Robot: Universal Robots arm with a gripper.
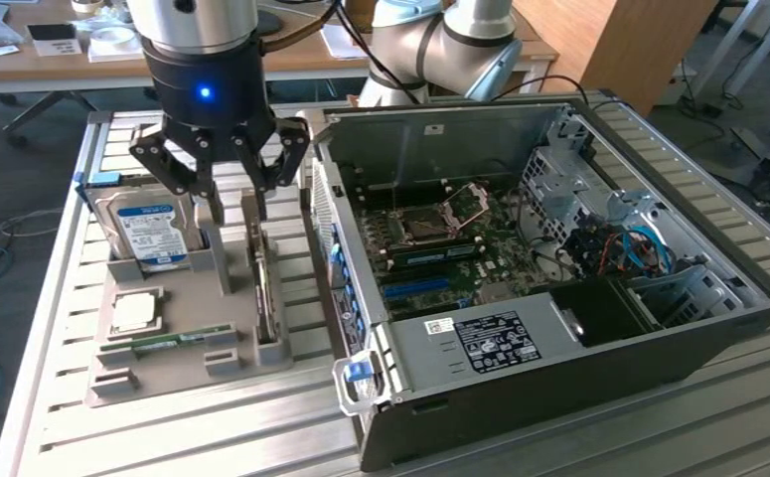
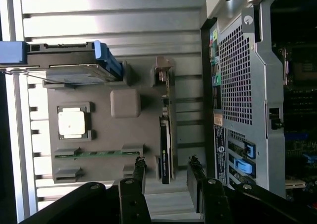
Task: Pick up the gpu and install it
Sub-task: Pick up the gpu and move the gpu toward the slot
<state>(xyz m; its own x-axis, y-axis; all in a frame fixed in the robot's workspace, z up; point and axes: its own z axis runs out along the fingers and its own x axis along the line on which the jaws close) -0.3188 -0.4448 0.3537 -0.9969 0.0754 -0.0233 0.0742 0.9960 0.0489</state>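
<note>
Two black fingers point(image 2: 139, 172) of the pincer point(image 2: 167, 165) sit closest in the wrist view. They are spread apart and clasp nothing. Between their tips, lower down, runs one gpu point(image 2: 165, 144), a thin dark card with a silvery bracket at its far end. It stands on edge in a slot of the flat grey plastic tray point(image 2: 104, 130).

In the exterior view the pincer point(image 1: 222, 194) hangs over the same tray point(image 1: 159, 378), above the bracket end of the gpu point(image 1: 268, 288), with its fingers clear of the card.

Besides the gpu, the tray carries three parts:
- one silver hard drive with a blue label point(image 1: 153, 234), upright at the tray's back corner, away from the gpu
- one square silvery processor chip point(image 1: 135, 313), lying flat in a recess in front of the drive
- one small green memory stick point(image 1: 173, 341), lying along the tray's front part

The gpu's slot is on the tray edge that faces one open dark-grey computer case point(image 1: 518, 348). Only a narrow strip of the ribbed aluminium bench point(image 1: 226, 437) separates that edge from the case wall. The case has its upper side off, so one green motherboard point(image 1: 451, 248) lies exposed inside. In front of the tray the bench is bare metal.
</note>
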